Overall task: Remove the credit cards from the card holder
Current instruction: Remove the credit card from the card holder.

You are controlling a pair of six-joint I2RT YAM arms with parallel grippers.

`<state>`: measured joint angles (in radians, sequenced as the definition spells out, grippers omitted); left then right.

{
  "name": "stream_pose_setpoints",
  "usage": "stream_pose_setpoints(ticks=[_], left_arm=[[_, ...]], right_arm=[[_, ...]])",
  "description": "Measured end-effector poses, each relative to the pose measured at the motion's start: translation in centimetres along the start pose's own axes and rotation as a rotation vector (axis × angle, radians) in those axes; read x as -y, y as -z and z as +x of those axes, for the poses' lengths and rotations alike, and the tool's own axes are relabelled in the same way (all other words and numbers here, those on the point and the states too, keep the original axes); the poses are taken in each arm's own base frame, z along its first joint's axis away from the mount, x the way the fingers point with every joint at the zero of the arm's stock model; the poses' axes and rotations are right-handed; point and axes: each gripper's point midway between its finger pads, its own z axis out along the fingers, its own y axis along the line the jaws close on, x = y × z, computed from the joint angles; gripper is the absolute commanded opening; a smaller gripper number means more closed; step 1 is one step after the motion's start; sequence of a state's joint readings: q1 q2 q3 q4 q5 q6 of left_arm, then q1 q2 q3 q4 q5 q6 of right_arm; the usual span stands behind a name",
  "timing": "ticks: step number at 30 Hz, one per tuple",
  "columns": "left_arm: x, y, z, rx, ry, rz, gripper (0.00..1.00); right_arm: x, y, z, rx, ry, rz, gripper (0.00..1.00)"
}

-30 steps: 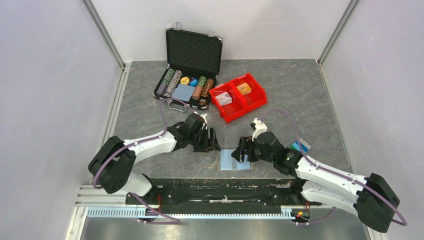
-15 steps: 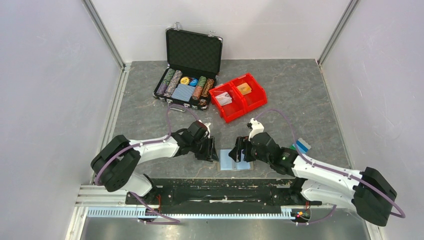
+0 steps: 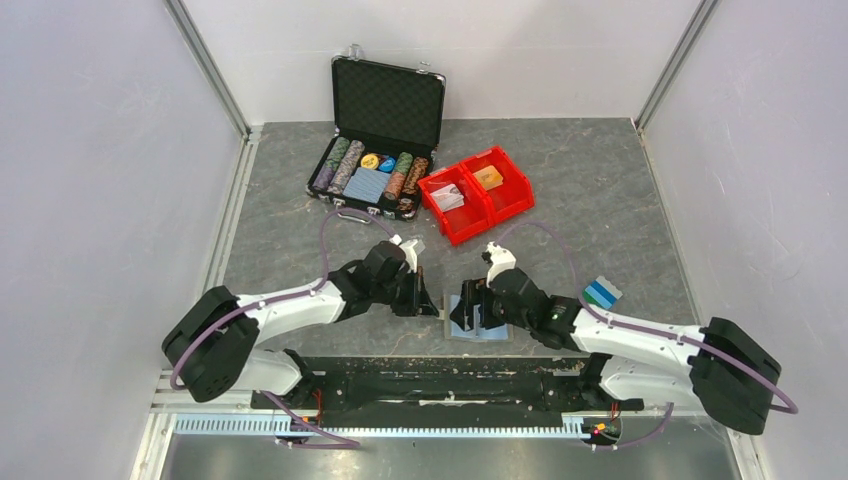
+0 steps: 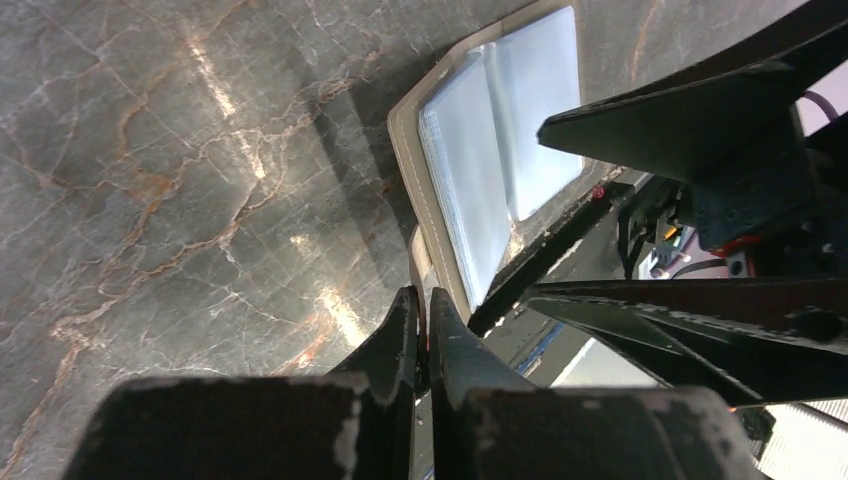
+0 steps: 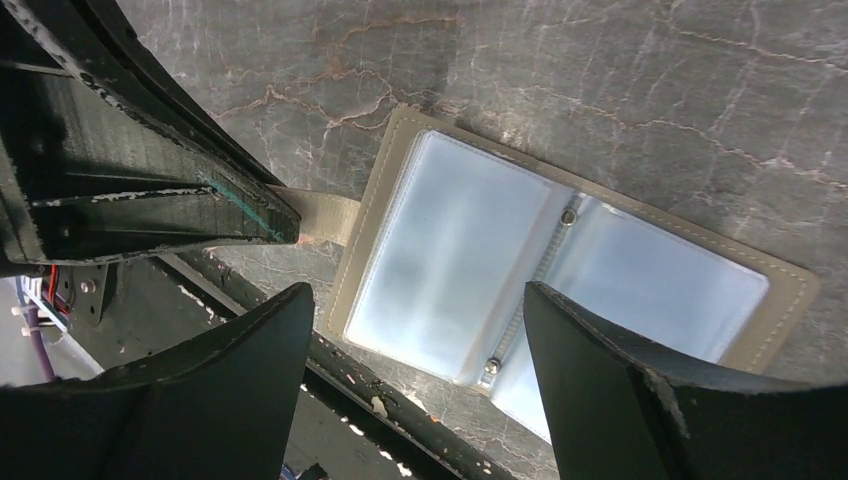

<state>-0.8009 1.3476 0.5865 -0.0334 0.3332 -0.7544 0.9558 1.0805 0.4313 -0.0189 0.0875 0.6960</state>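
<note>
High camera looks down from behind the arms. Both close wrist cameras share the card holder beyond their fingers.

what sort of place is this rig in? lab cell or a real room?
Probably a lab robot cell, not a lived-in room: plain white panel walls on aluminium posts, two arms bolted to a rail, and staged props: poker-chip case, red bins, card holder.

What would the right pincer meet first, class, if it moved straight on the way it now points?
Most likely the card holder, which lies open just ahead of it. The right pincer is open and points at the holder's inner side. Depth is unclear.
</note>
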Motion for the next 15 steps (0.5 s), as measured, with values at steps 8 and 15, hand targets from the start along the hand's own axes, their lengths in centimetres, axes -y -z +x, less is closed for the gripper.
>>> stream_pose_setpoints(ticks=[8,15], left_arm=[[0.7,0.5,0.0,0.023,0.009,0.046,0.02],[1.2,0.8,-0.4,0.042,0.007,0.065,0.02]], right_arm=[[-0.1,-1.0,1.3,-0.043,0.022,0.013,0.78],[0.5,-1.5,2.1,-0.067,0.027,0.042,0.74]])
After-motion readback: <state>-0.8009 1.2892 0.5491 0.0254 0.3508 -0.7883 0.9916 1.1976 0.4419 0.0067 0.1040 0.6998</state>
